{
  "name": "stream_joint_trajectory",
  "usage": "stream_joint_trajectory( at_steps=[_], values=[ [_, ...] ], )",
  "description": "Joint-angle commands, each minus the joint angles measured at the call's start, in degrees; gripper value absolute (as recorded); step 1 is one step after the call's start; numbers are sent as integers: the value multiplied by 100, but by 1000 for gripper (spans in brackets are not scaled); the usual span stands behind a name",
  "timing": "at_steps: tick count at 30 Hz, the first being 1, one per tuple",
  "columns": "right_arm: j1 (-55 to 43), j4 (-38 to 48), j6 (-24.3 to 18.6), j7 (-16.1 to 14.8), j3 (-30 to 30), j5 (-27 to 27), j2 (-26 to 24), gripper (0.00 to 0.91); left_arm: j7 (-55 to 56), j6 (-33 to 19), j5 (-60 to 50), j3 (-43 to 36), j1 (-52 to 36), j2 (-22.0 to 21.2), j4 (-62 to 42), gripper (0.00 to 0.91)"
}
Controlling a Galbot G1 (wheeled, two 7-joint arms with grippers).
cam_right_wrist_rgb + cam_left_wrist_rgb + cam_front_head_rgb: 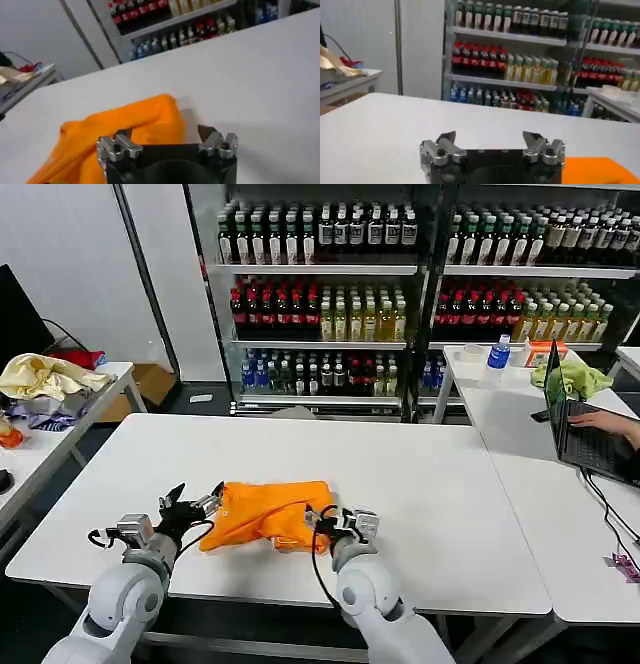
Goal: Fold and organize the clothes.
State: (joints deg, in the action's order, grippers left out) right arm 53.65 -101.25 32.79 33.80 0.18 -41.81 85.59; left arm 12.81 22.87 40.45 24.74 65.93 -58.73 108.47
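Far left side table: a pale yellow crumpled cloth heap [40, 374] lies on the white side table [100, 399], out at ten o'clock from the robot.
Left gripper: the left gripper [196, 505] is raised over the big white table [420, 484], at about eleven o'clock from the robot's body. Its black fingers [446, 138] stand apart with nothing between them; in the left wrist view only bare tabletop lies ahead of the tips.
Shirt: the bright orange short-sleeved T-shirt of soft fabric [268, 515] lies bunched in a rumpled heap on the white table's near half, dead ahead at twelve o'clock, between the two grippers. Its left edge is just beside the left gripper's fingers; whether they touch I cannot tell.
Shirt from the wrists: an orange corner [597, 170] shows beside the left gripper in the left wrist view; the orange heap [125, 127] spreads ahead of one finger in the right wrist view.
Right gripper: the right gripper [335, 522] is at the shirt's right edge, at one o'clock. Its fingers [206, 132] are spread, clamping nothing; one finger is over orange fabric, the other over bare table.
Backdrop: glass-fronted drink coolers full of bottles [320, 294] stand at twelve o'clock, well behind the table.
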Motion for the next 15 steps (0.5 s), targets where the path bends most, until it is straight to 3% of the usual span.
stream_joint_trajectory(
  at_steps=[1,3,4,7,8,9,15],
  values=[
    [-77,147,43,305,-520,-500,120,907,-12,15,19,129,76,47,19,907],
    [4,70,41,334,-503,-455,28,907,-6,18,21,132,87,36,41,907],
    [45,33,42,344,-481,-458,-17,836,-4,22,26,133,94,33,54,907],
    [169,-73,40,397,-397,-468,-155,433,1,22,30,135,111,26,62,907],
    [226,-105,40,408,-358,-469,-204,111,4,22,30,135,116,21,61,907],
    [273,-146,40,417,-332,-469,-241,0,6,21,30,134,121,17,63,907],
    [430,-174,37,413,-223,-431,-303,0,21,28,32,118,144,-14,47,907]
  ],
)
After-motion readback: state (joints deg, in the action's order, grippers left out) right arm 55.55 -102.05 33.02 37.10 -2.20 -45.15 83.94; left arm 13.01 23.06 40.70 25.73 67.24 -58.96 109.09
